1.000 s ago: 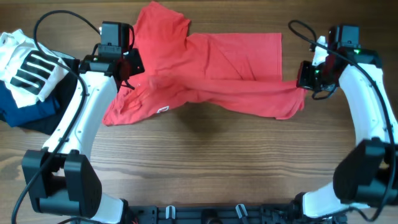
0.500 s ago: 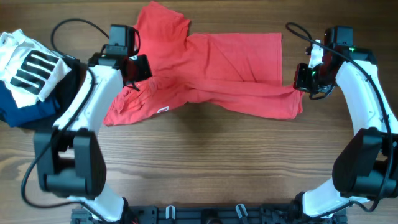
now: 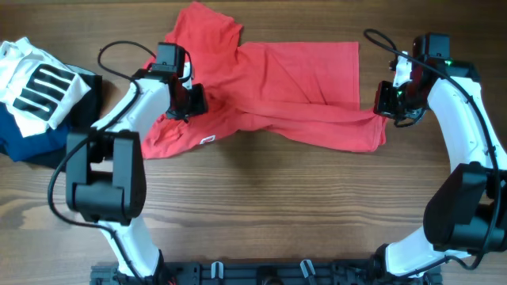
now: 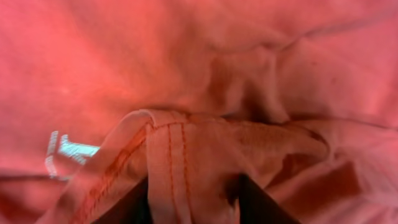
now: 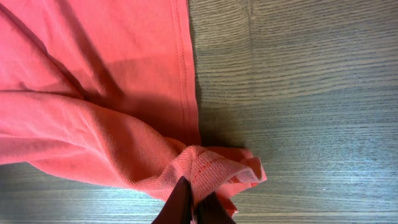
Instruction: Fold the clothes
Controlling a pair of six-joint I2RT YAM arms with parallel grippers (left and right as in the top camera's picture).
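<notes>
- Left gripper (image 3: 192,101) has shifted rightward, inward over the shirt (image 3: 293,79); right gripper (image 3: 386,100) holds its place.
- Right, as I read it, is closed on a pinch of shirt hem; left is still closing on its own.
- Shirt lies on the far desk (image 3: 277,206), long axis left–right, spanning between my grippers.

Brown wooden table (image 3: 261,206), grain running left to right, even soft light, faint shadows, black rail (image 3: 261,273) along near edge, folded pile (image 3: 40,91) at left.
</notes>
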